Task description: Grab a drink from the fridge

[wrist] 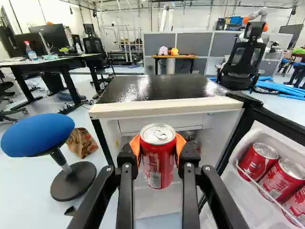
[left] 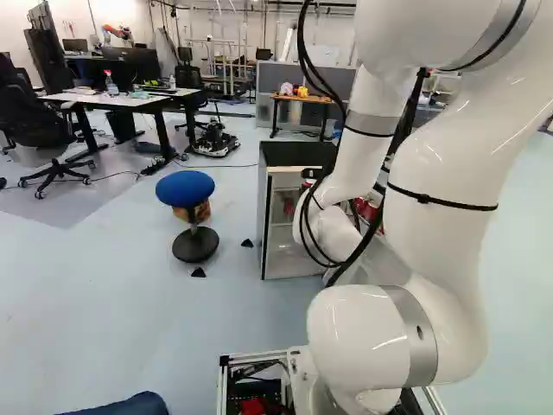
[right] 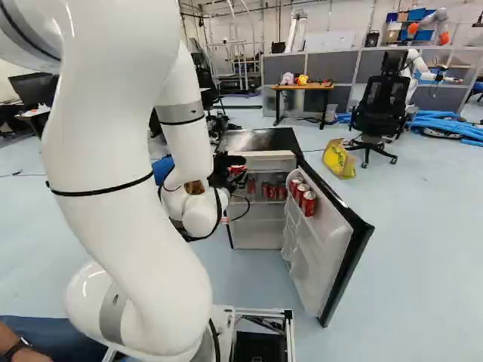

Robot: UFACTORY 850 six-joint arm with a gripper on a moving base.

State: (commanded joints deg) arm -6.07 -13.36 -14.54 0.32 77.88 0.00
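Observation:
My gripper [right: 230, 172] is at the open front of the fridge in the right base view. The wrist view shows the gripper [wrist: 157, 150] shut on a red drink can [wrist: 157, 164], an orange pad against each side of it. The can is upright, its silver lid showing, in front of the fridge [wrist: 162, 109] and below its black top's front edge. More red cans [right: 274, 191] stand on a shelf inside. The open fridge door [right: 332, 234] holds several red cans [right: 309, 203] in its rack.
A blue stool [left: 186, 188] stands to the fridge's left, with a brown bag [wrist: 82, 143] behind it. The fridge door sticks out toward the base on the right. Farther back are a yellow bag [right: 339, 159], a black chair [right: 379, 105] and another robot [right: 430, 23].

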